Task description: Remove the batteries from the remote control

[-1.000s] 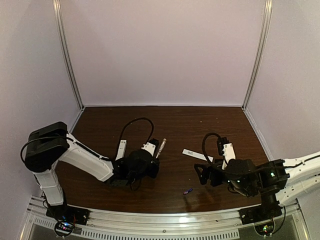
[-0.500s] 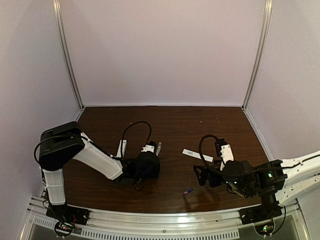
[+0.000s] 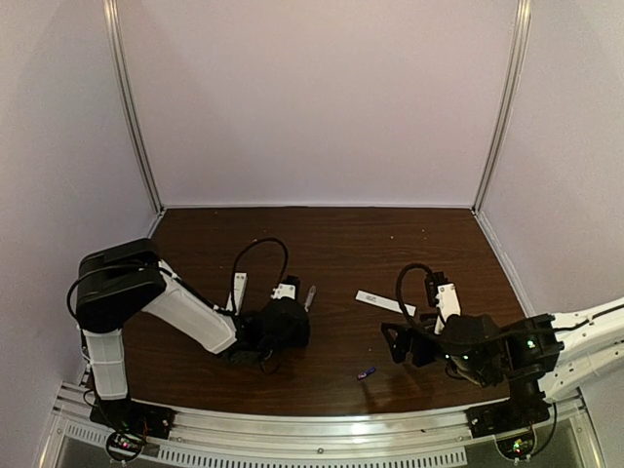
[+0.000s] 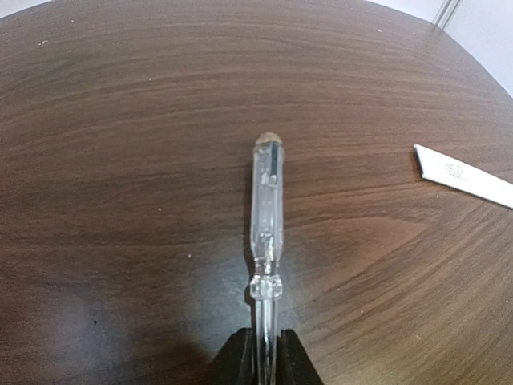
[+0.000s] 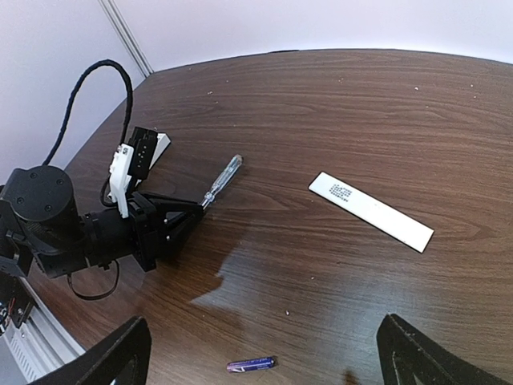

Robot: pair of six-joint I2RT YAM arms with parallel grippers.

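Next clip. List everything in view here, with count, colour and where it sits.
remote: 1, white with grey mark, flat on the table, right of centre
white bar: 1, white, beside the left arm, partly hidden
battery: 1, purple-blue, near edge, centre
screwdriver: 1, clear handle, lying flat left of the remote
table: 1, dark brown wood
walls: pale, on three sides
left arm, right arm: 2, white and black, bases at near edge
left pincer: 1, black, fingers close about the screwdriver's shaft; grip unclear
right pincer: 1, black, wide open, empty, near the battery
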